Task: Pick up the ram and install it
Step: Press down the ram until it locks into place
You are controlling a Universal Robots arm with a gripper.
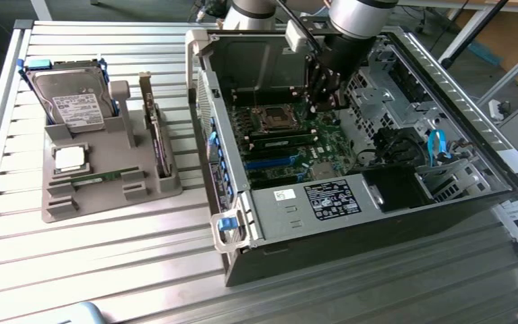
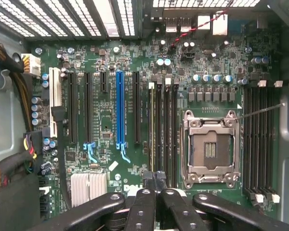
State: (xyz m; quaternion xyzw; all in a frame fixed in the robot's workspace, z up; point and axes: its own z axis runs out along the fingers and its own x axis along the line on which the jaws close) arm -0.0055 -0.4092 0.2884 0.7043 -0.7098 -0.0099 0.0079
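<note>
The ram (image 1: 106,177), a thin green stick, lies flat in a front slot of the grey holder (image 1: 79,202), outside the case on the exterior view's left. My gripper (image 1: 328,102) hangs inside the open computer case (image 1: 331,202), well away from the ram. It is shut, with its black fingertips (image 2: 160,179) pressed together and nothing between them. The tips hover over one end of the long black memory slots (image 2: 163,130) beside the empty processor socket (image 2: 211,149). One of these slots shows a pale yellowish edge along its length; I cannot tell what it is.
The holder also carries a hard drive (image 1: 75,94), a square silver processor (image 1: 70,158) and an upright dark expansion card (image 1: 156,135). More memory slots (image 2: 260,139) lie beyond the socket. Cable bundles (image 2: 9,159) and the case walls close in around the arm.
</note>
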